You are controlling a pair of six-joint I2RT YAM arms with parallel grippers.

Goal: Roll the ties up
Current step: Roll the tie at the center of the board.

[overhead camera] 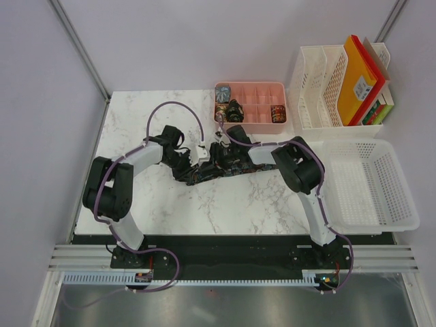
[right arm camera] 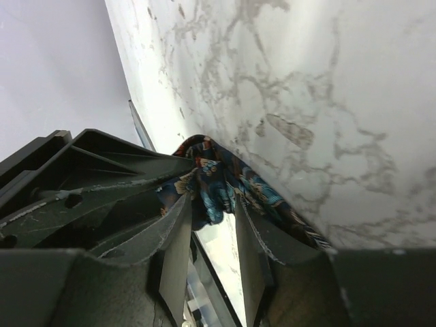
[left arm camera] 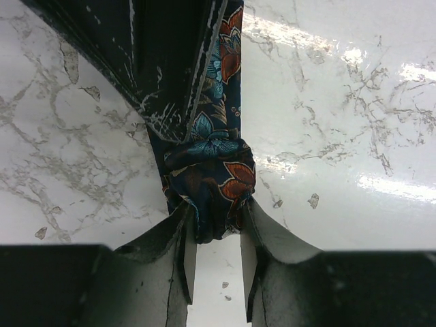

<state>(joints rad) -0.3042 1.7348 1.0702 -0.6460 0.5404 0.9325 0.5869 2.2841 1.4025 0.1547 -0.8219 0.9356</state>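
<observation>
Tie (overhead camera: 211, 170) lies mid on counter (overhead camera: 204, 204); tray (overhead camera: 252, 128) w/ rolled ties (overhead camera: 235, 109) just behind it; basket (overhead camera: 402, 204) at right, rack (overhead camera: 313, 95) behind basket.

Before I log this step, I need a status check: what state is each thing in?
Floral tie: unrolled, rumpled on the table between both tools.
Left tool: closed on the tie's bunched end.
Right tool: around a tie fold; grip unclear.
Grey-blue tie: rolled, in the pink tray.
Dark tie: rolled, same tray.
Red-orange tie: rolled, same tray.
Folders: upright in the white rack.
</observation>
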